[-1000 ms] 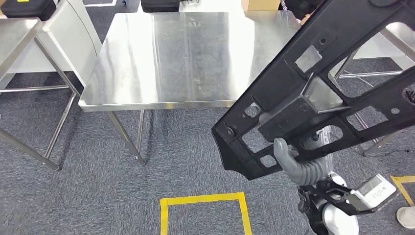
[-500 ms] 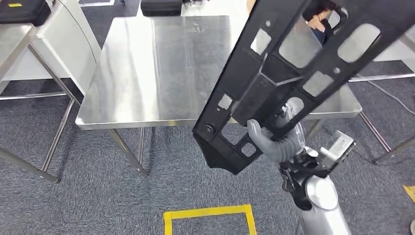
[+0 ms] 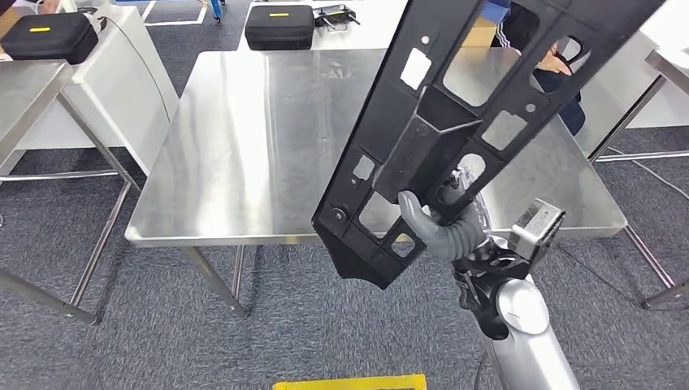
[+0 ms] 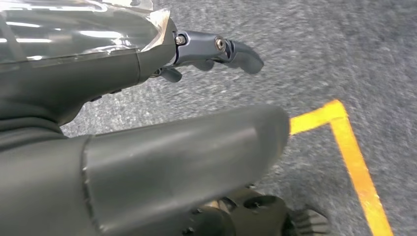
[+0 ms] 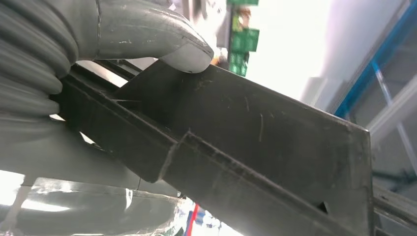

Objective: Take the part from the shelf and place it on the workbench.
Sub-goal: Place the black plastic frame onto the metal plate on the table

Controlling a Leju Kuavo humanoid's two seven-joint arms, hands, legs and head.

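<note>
The right hand [image 3: 443, 231] holds a big black plastic part [image 3: 455, 106] and lifts it up in the air. The thick grey thumb [image 3: 418, 219] wraps over a bar near the low end of the part, and the other fingers go behind it, so they are hard to see. The part is long and flat, with many square and round holes in it. It leans up and away from the hand, toward the far right, and its low corner hangs just below the hand, over the near edge of the shiny metal table [image 3: 244, 146]. Most of the part is above the table, but it does not look like it touches it. In the right wrist view the thumb [image 5: 162, 42] presses down on the dark edge of the part [image 5: 255, 147]. The left hand [image 4: 147, 147] hangs low over the grey carpet [image 4: 319, 59]. Its fingers [image 4: 221, 51] stick out with nothing in them, but the view is so close that I cannot say for sure how wide it is. A yellow tape line [image 4: 354, 162] is on the floor near that hand. Far past the right hand, two black cases [image 3: 280, 26] sit on white tables behind the metal one, and a person [image 3: 544, 53] sits behind the part.
</note>
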